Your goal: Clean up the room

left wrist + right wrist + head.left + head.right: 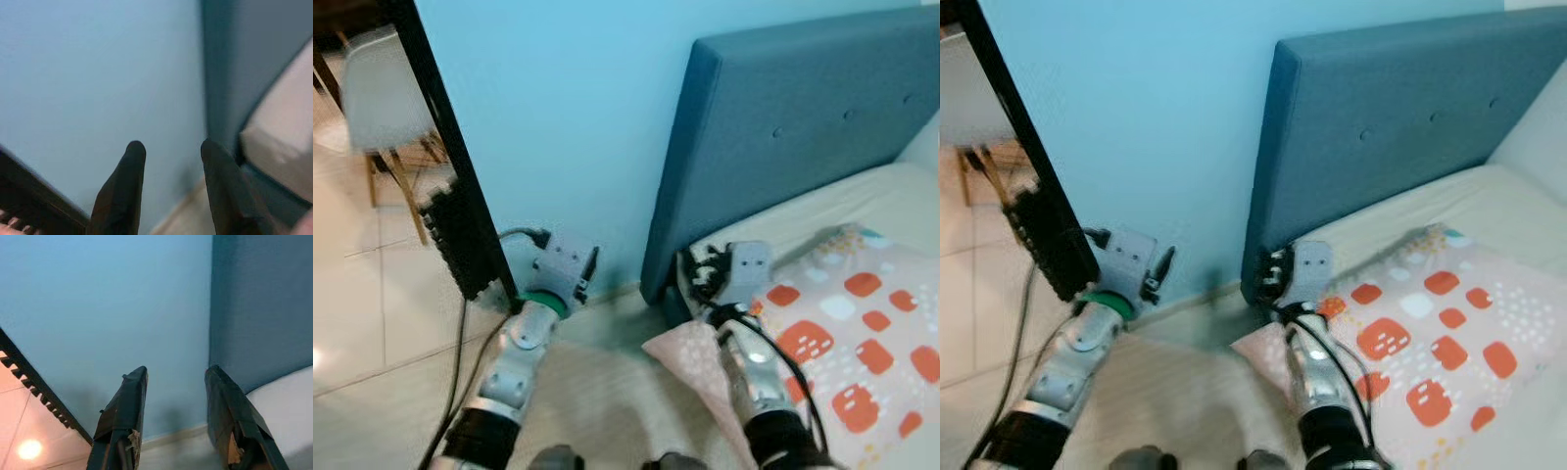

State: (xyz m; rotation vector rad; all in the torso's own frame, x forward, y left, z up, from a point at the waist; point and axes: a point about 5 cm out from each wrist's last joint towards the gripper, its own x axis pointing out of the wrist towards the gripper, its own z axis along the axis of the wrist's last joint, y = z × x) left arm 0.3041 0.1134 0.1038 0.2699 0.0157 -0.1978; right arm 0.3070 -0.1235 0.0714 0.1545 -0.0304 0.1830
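The robot stood facing a pale blue wall (568, 117), with a blue upholstered headboard (803, 137) filling the upper right of the head views and a white mattress (862, 201) running below it toward the right edge. A pillow (842, 333) patterned with orange and white patches on pink lay in the lower right of the frame, on the mattress, one corner hanging past the bed's edge over the floor.

The right gripper (176, 396) was raised at lower centre of the left eye view, just above the pillow's near corner and close beside the headboard's lower end (whether it touched either could not be told). Its wrist view showed the two black fingers (124, 416) spread apart with nothing between them, pointing at the wall and headboard.

The left gripper (171, 161) hung at lower left of centre, near the base of the wall, its fingers likewise parted and bare.

A black door frame (450, 166) slanted down the left side of the frame, with a dark notched strip against its foot. Beyond it, at upper left, stood a white chair (377, 88) with wooden legs on a glossy tiled floor (362, 313).
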